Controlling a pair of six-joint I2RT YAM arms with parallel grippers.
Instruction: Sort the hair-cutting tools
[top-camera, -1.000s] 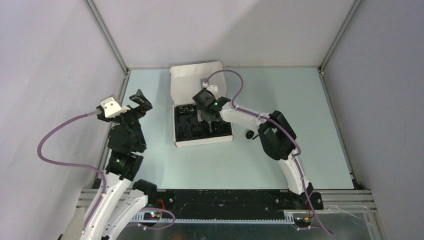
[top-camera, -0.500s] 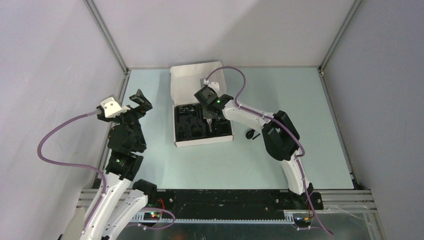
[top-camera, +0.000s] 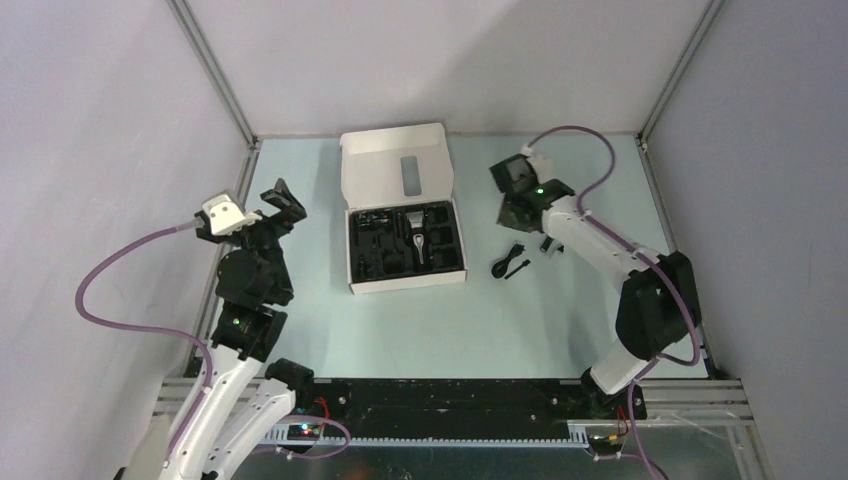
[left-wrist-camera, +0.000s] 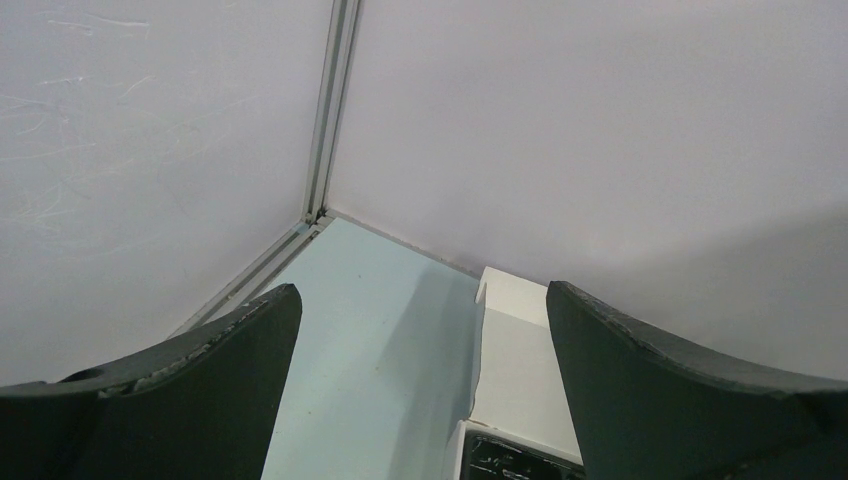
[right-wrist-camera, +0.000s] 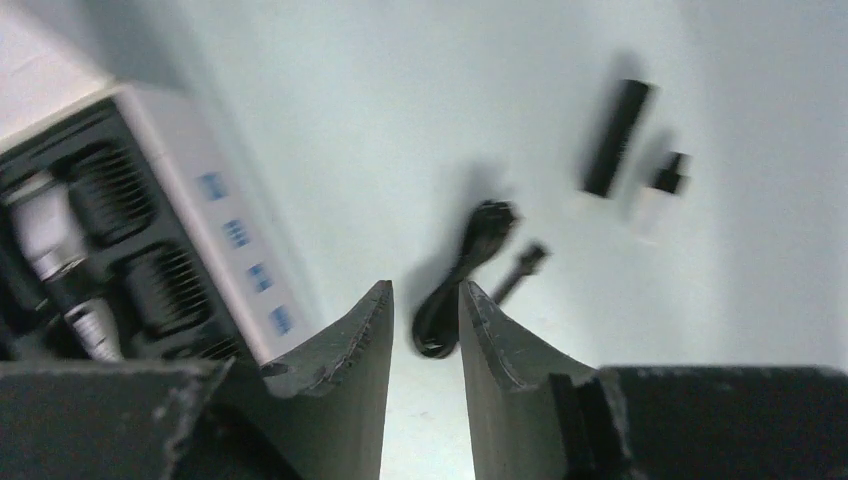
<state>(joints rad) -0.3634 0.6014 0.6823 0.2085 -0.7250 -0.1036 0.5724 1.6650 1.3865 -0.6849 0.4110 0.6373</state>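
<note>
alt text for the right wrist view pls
Blurred view down past the right tool, its two dark fingers a narrow gap apart, over a pale table. A black coiled cord and thin brush lie just beyond, a black stick and a small white piece farther right, and the open white box with the clipper at left.

The left hand spreads wide, the right hand barely parted.

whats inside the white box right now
The silver-and-black clipper lies in the box, with black comb attachments slotted beside it. The box's left side is too dark to make out, and anything under the clipper is covered.
</note>
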